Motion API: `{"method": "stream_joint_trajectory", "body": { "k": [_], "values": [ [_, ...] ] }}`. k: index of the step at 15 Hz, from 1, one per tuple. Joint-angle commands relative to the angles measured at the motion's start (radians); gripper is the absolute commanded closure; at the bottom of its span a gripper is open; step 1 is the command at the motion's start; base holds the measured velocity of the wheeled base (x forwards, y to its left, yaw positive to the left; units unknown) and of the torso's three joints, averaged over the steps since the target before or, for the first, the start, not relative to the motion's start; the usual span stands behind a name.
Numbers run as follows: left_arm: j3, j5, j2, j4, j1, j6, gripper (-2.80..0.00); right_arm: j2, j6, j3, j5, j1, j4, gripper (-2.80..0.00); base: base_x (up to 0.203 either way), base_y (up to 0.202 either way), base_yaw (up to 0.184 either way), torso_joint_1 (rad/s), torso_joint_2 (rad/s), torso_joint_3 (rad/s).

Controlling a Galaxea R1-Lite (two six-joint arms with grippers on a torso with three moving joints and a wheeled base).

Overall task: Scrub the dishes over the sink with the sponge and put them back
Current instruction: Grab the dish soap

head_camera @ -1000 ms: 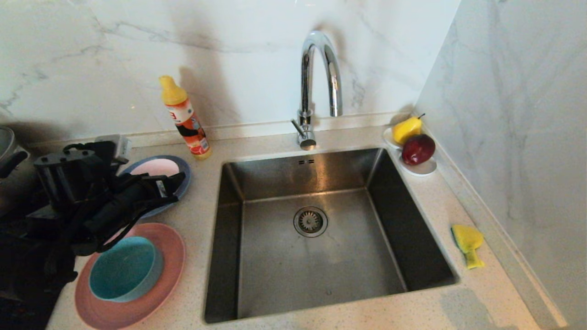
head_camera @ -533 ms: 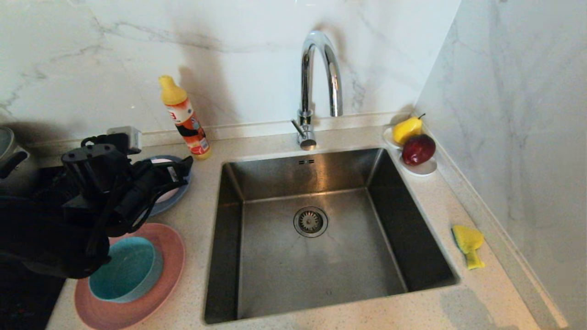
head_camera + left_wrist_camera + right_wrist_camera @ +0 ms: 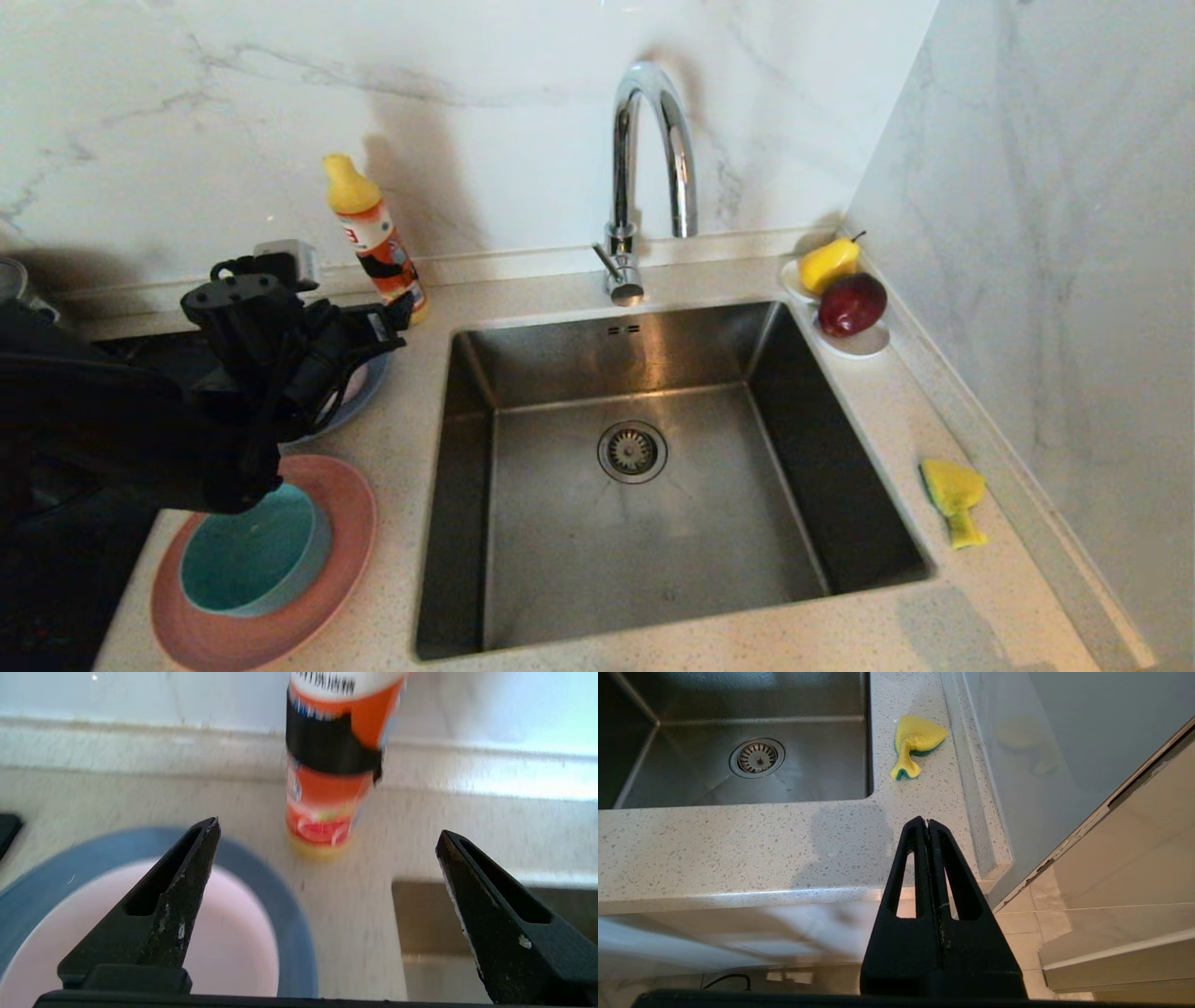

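The pale pink bowl point(image 3: 224, 947) sits in the blue-grey plate point(image 3: 289, 933) at nine o'clock of the sink point(image 3: 635, 523), and the left gripper point(image 3: 327, 835), jaws spread wider than a second ago, has advanced over it, likely to grasp the detergent bottle. The sponge point(image 3: 952, 495) lies untouched at three o'clock; the right gripper point(image 3: 928, 823) hangs closed near the counter's front edge.

**Left side crowded, basin open**

Your left gripper point(image 3: 327, 830), jaws spread wide, hangs over the pale pink bowl point(image 3: 224, 933) on the blue-grey plate point(image 3: 366, 392), with the detergent bottle point(image 3: 378, 241) standing just beyond its fingertips. The faucet point(image 3: 644, 177) arches over the sink's point(image 3: 467, 523) back edge. You have open bench point(image 3: 597, 644) around the sponge point(image 3: 952, 495).
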Motion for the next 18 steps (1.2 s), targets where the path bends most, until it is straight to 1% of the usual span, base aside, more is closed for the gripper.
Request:
{"method": "stream_joint_trajectory", "body": {
  "k": [1,8,14,18],
  "values": [
    [-0.046,0.005,0.043,-0.007,-0.001,-0.001,-2.8,0.001,0.0,0.0,0.0,0.0,0.0,0.0,0.0,0.0,0.0,0.0,0.0,0.0],
    [-0.219,0.036,0.155,-0.003,-0.007,0.001,-2.8,-0.001,0.0,0.0,0.0,0.0,0.0,0.0,0.0,0.0,0.0,0.0,0.0,0.0],
    [-0.297,0.037,0.219,-0.004,-0.017,0.001,-2.8,-0.001,0.0,0.0,0.0,0.0,0.0,0.0,0.0,0.0,0.0,0.0,0.0,0.0],
    [-0.351,0.056,0.241,-0.005,-0.024,0.003,-2.8,0.0,0.0,0.0,0.0,0.0,0.0,0.0,0.0,0.0,0.0,0.0,0.0,0.0]
  ]
}}
